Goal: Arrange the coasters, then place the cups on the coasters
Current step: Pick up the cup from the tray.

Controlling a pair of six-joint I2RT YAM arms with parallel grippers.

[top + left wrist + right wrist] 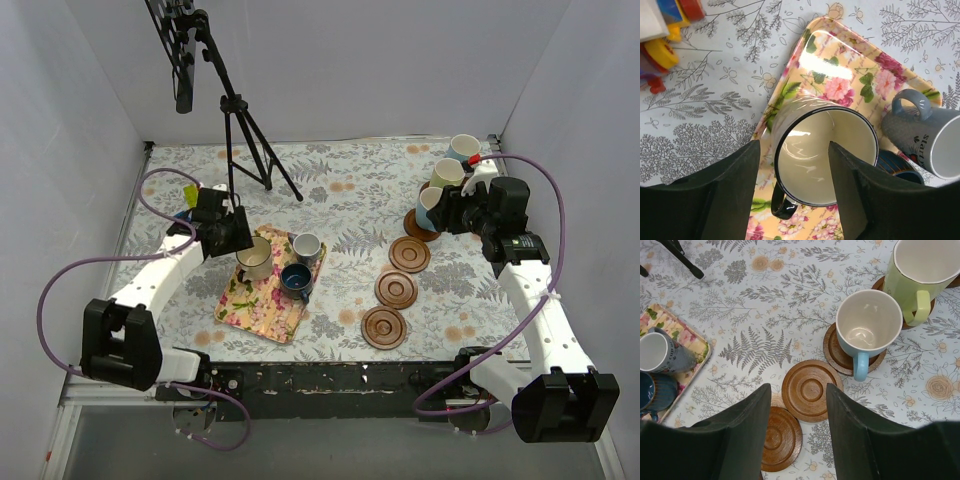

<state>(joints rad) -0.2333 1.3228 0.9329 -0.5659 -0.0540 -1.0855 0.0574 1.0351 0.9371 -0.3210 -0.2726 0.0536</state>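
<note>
A cream cup [253, 258] [825, 150] with a dark rim and handle stands on the floral tray [245, 312] [850, 70]. My left gripper [235, 240] [794, 200] is open over it, one finger outside its near wall and one above its inside. A grey-white cup [306, 246] [935, 140] and a navy cup [296, 280] share the tray. Three coasters [409, 254] [396, 290] [384, 327] lie bare in a line. A light blue cup [430, 208] [867, 325] sits on a coaster [837, 355], with a yellow-green cup [446, 172] [917, 270] and another cup [463, 148] behind it. My right gripper [445, 212] [799, 440] is open and empty above two coasters [807, 390] [780, 437].
A black tripod [245, 140] stands at the back centre. Colourful toy blocks [188, 208] [662, 35] lie left of the tray. White walls close in the table on three sides. Purple cables loop beside both arms.
</note>
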